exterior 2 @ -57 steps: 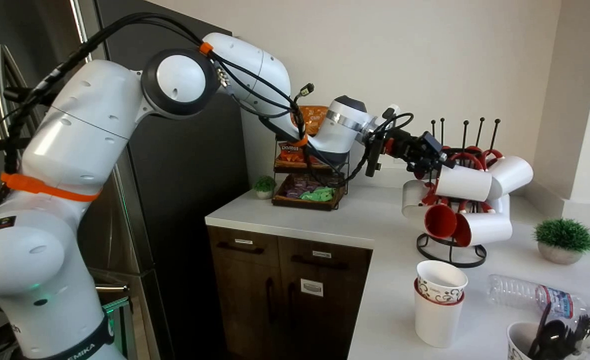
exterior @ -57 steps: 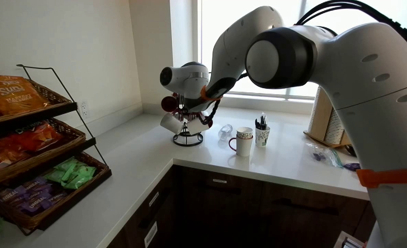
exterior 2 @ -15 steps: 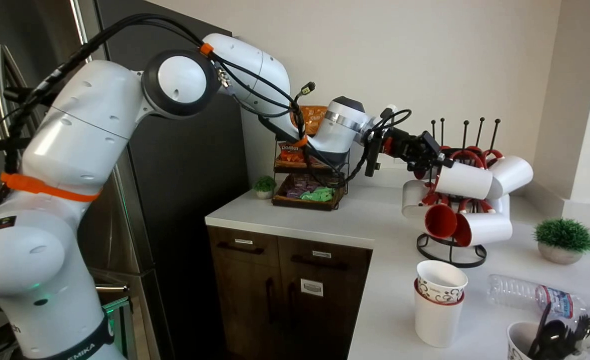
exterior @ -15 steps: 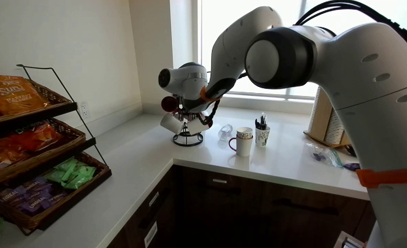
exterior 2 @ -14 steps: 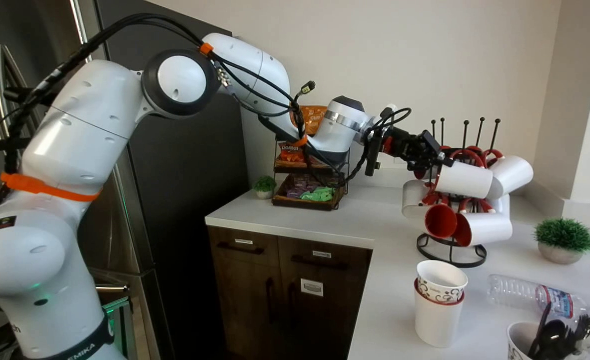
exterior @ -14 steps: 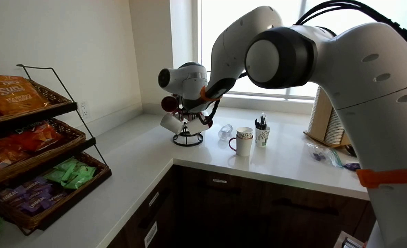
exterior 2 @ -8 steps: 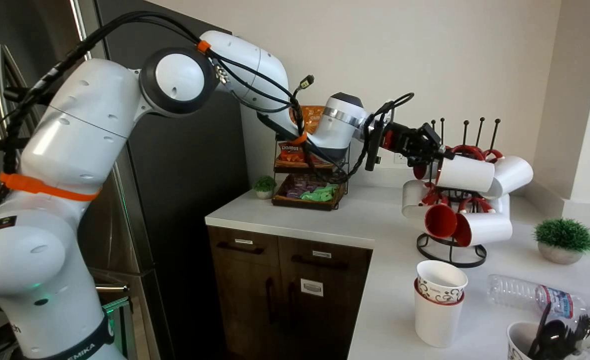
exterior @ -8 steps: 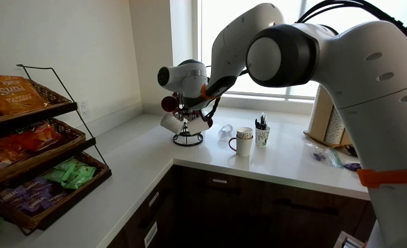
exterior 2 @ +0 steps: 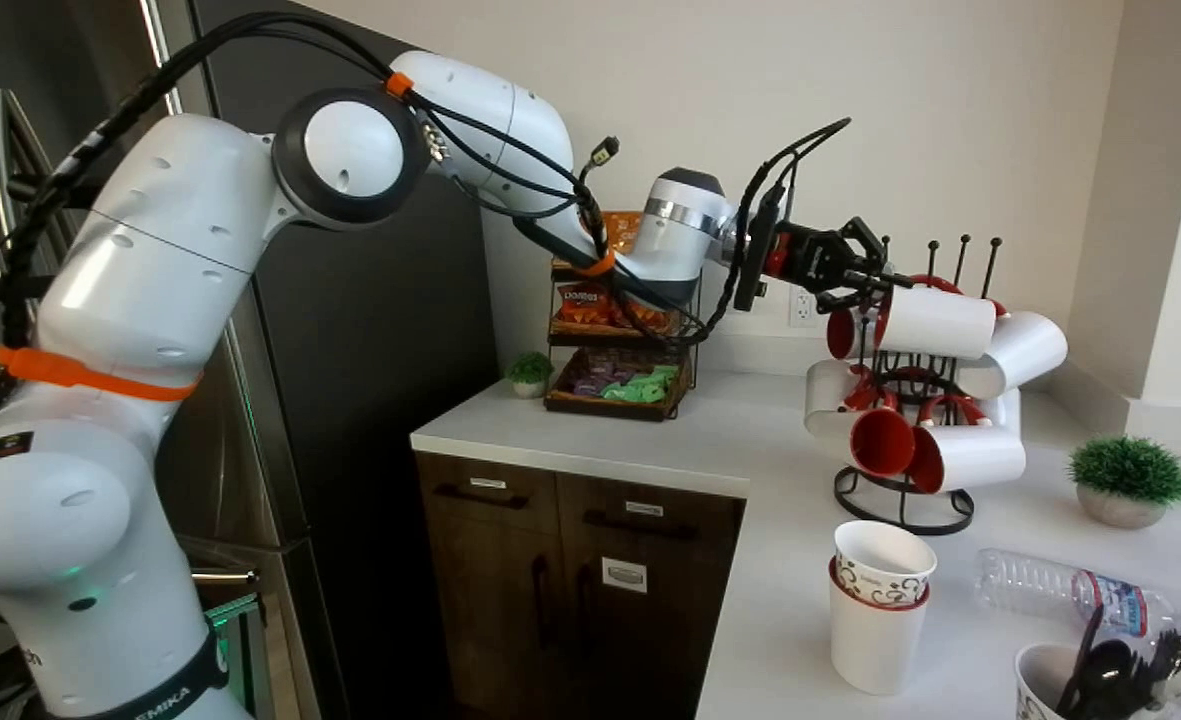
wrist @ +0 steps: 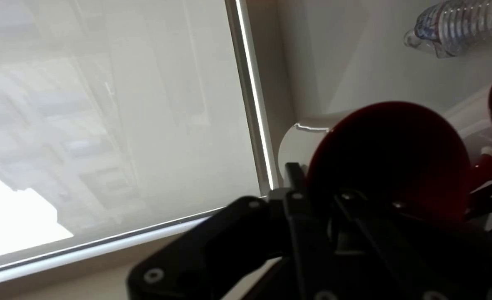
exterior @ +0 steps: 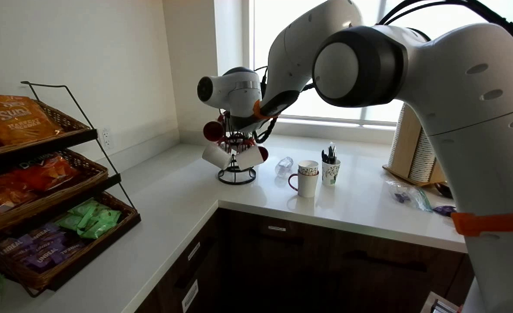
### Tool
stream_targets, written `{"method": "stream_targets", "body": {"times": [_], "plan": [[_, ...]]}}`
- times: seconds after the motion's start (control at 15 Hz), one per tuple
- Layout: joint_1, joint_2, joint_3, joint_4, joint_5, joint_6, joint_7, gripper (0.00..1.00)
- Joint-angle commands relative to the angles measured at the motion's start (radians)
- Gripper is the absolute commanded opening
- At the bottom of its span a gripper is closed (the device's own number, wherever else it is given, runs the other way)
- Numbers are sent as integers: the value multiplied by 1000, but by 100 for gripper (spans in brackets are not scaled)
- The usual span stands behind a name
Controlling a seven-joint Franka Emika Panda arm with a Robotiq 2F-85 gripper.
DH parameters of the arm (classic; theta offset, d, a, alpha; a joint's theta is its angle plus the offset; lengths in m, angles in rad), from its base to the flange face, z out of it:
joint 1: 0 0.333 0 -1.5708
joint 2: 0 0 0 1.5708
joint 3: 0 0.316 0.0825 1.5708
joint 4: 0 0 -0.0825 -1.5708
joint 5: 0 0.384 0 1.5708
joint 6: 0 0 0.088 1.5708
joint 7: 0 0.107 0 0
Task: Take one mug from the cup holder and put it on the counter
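The black wire cup holder [exterior 2: 906, 528] stands on the pale counter [exterior 2: 640, 440] and is hung with several white mugs, dark red inside. It also shows in an exterior view [exterior: 236, 182], partly behind the arm. My gripper [exterior 2: 895, 282] is shut on the rim of an upper white mug [exterior 2: 940, 322], which lies nearly sideways, higher than the other mugs. In the wrist view, my gripper [wrist: 318, 187] has one finger outside and one inside the mug's dark red mouth [wrist: 395, 154]. Whether its handle is clear of the prongs is hidden.
A white mug [exterior 2: 878, 640] with a paper cup in it stands on the counter before the holder. A plastic bottle [exterior 2: 1060, 590], a cup of black cutlery [exterior 2: 1045, 670] and a small plant [exterior 2: 1125, 480] are near. A tiered snack rack [exterior: 52, 200] stands along the wall.
The arm and gripper have moved up, and the held mug has risen with them above its earlier height on the holder. The other mugs have not visibly moved.
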Motion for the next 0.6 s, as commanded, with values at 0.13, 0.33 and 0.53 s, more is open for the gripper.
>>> {"method": "stream_targets", "body": {"times": [0.13,0.33,0.53], "plan": [[-16,-36,15,18,-34,0,-202,2],[-19,-47,15,31,-38,1,-263,2],[-23,-57,15,37,-40,2,-303,2]]}}
